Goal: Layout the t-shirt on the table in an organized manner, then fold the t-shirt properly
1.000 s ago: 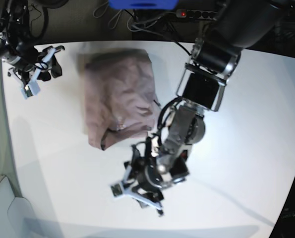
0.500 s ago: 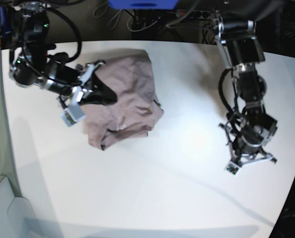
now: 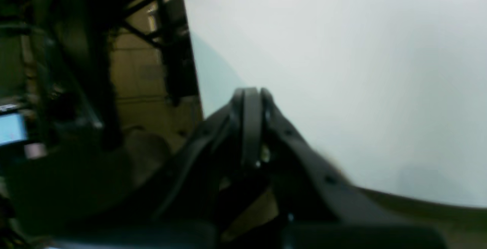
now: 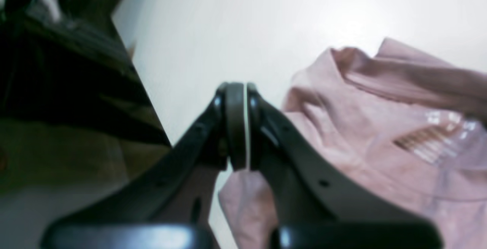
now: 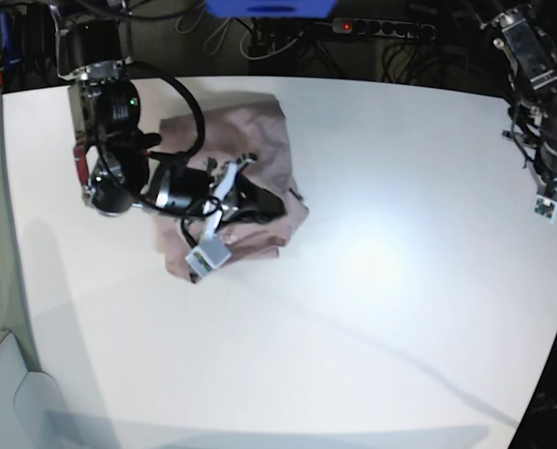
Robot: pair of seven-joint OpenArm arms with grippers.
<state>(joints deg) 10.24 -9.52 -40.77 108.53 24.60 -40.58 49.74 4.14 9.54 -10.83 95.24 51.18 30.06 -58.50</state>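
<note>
A mauve-pink t-shirt [image 5: 245, 154] lay bunched and folded over itself on the smooth matte white counter [image 5: 372, 309], near the far edge toward the far left corner in the base view. Its cloth was soft and creased, with a ribbed collar and a faint printed graphic showing in the right wrist view [image 4: 380, 127].

The right arm's black fingers [image 4: 236, 127] were clenched together with nothing visibly between them, hovering over the shirt's near edge; from the base view [image 5: 259, 201] the arm and its cables hid much of the cloth's middle.

The left arm's fingers [image 3: 249, 127] were likewise pressed tight and empty, over the counter's right edge, well apart from the shirt. In the base view [image 5: 551, 201] that arm was partly cut off by the frame. Both wrist views were blurred, and dark clutter beyond the counter was hard to make out.
</note>
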